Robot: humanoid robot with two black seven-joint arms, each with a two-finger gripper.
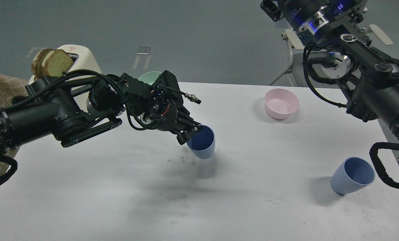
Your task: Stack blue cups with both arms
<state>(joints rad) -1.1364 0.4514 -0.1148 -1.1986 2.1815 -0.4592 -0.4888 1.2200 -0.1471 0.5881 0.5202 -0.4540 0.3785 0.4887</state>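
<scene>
My left gripper (188, 133) is shut on the rim of one blue cup (203, 144). It holds the cup tilted, mouth toward me, just above the middle of the white table (85, 187). The second blue cup (352, 175) stands on its base at the front right of the table, apart from both grippers. My right arm (363, 77) rises along the right side. Its gripper is cut off by the top edge, with only a bit of it (268, 8) showing, far above and behind the second cup.
A cream toaster (82, 63) with bread slices stands at the back left. A mint-green bowl (149, 75) sits half hidden behind my left arm. A pink bowl (281, 103) sits at the back right. A chair (380, 33) stands beyond the table.
</scene>
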